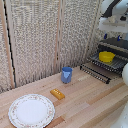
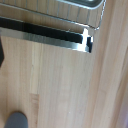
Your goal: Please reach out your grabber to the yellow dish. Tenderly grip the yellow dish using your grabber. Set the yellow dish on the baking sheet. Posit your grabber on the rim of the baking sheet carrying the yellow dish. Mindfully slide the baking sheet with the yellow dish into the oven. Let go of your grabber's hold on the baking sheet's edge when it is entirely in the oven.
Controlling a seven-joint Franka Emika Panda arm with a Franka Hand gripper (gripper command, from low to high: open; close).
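Sunlit wood fills most of what I can see. Yellow dish (image 1: 106, 56) sits on the baking sheet (image 1: 112, 65), which juts from the oven (image 1: 116, 47) at about two o'clock in the exterior view. White arm hangs above it at one o'clock; its gripper (image 1: 114, 36) is too blurred for me to tell how far apart the fingers stand. Blue cup (image 1: 66, 75) stands mid-tabletop (image 1: 90, 102), orange-yellow block (image 1: 57, 93) just beside it, floral-rimmed plate (image 1: 31, 110) at seven o'clock.
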